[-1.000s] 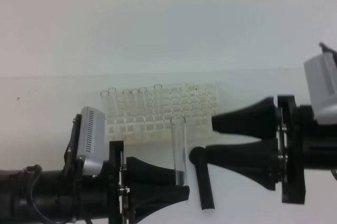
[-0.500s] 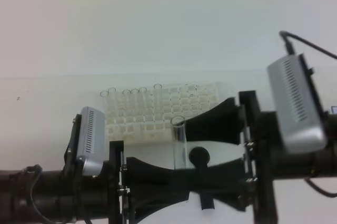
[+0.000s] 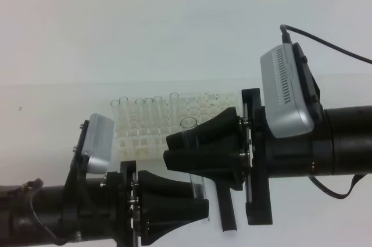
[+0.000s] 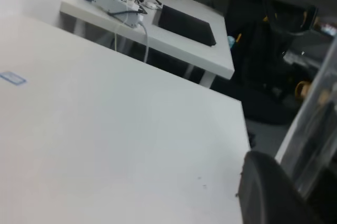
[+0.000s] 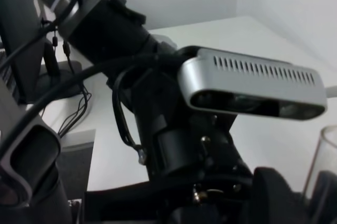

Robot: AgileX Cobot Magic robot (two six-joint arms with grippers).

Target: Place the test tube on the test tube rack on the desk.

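Observation:
The test tube [image 3: 188,126] stands upright in the air in front of the white test tube rack [image 3: 145,125] on the desk [image 3: 46,119]. My left gripper [image 3: 200,199] comes in from the lower left and is shut on the tube's bottom end. My right gripper [image 3: 169,149] reaches in from the right, and its black fingers are shut around the tube's upper part, just under the rim. The left wrist view shows the tube [image 4: 316,118] blurred at its right edge beside one finger [image 4: 268,192]. At the right edge of the right wrist view is the tube [image 5: 327,171].
Several other clear tubes [image 3: 124,103] stand in the rack's back-left holes. A black round-headed tool [image 3: 226,209] lies on the desk under the right gripper. The left arm's grey camera [image 5: 253,84] fills the right wrist view.
The right gripper has swept in from the right over the black tool and shut on the tube's upper part. The left gripper has kept hold of the tube's bottom, its wrist tilted slightly.

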